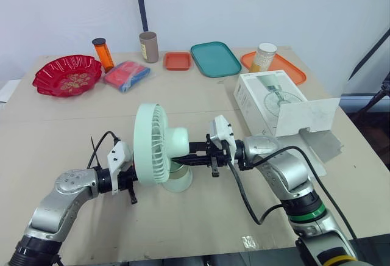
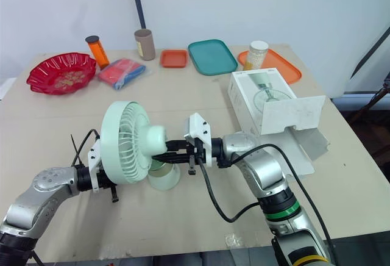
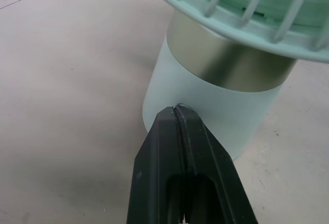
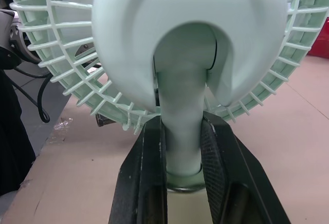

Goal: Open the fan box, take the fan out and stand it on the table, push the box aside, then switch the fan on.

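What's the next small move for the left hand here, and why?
Probably nudge the left hand a touch into the fan's base, as if pressing a switch. It is shut, with its tip at the base wall, and the right hand clamps the fan's neck, steadying it upright. I can't tell where the switch is, so go gently.

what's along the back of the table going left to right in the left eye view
red bowl → orange bottle → packet → brown cup → small orange tray → teal tray → jar
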